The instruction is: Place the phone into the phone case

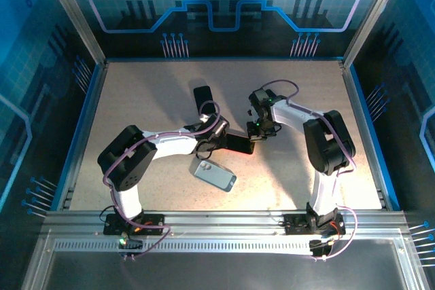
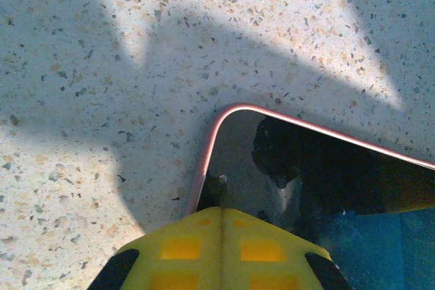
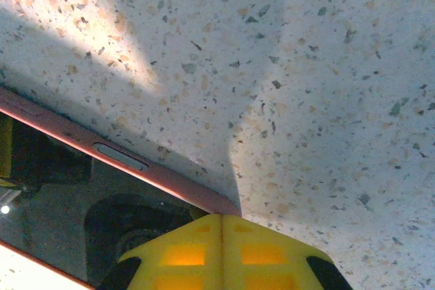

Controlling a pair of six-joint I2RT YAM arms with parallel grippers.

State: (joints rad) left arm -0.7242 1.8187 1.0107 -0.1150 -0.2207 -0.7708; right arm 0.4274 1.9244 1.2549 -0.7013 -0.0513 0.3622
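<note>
worktop (image 1: 136,100): pale, speckled
phone case (image 1: 214,175): toward the front edge, apart from the phone
phone (image 1: 239,143): dark screen, pink rim, mid-worktop between both grippers
left gripper (image 2: 221,212): fingers pressed together, tips on a phone corner
right gripper (image 3: 222,216): closed tight, tips at the phone's rim
cut off: most of the phone in both wrist views

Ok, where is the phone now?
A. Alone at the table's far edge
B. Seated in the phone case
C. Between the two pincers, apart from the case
C: the phone sits between the left pincer and right pincer, while the phone case lies separately nearer the arm bases.
</note>
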